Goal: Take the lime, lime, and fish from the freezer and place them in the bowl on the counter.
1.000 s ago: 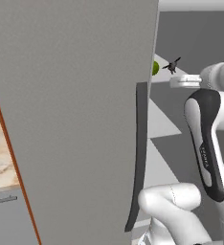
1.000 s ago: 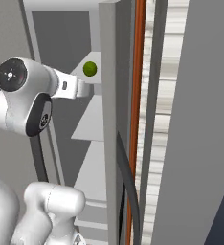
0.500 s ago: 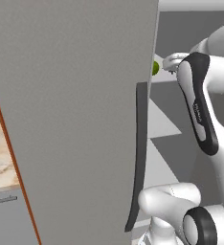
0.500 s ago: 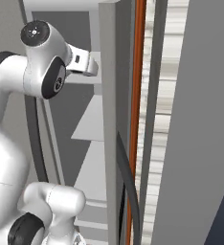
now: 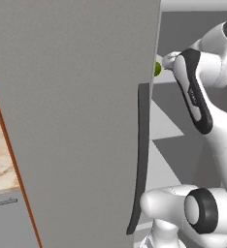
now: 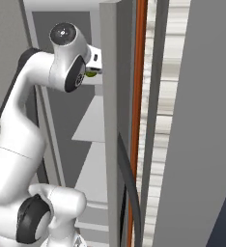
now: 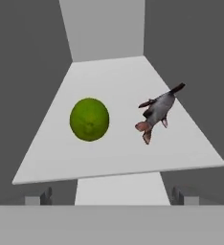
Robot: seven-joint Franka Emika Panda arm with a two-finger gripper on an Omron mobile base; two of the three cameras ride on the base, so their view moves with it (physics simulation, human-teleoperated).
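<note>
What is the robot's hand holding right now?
Nothing. The gripper is open, with the lime and the fish lying untouched on the freezer shelf ahead of it.

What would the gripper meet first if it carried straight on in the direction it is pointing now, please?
Most likely the freezer shelf, between the lime and the fish. The open gripper points between the two, slightly nearer the lime, though depth is hard to judge.

One yellow-green lime point(image 7: 89, 119) sits on a grey freezer shelf point(image 7: 114, 162), with the little dark grey fish point(image 7: 157, 111) lying just beside it, not touching, tail pointing toward the front.
</note>
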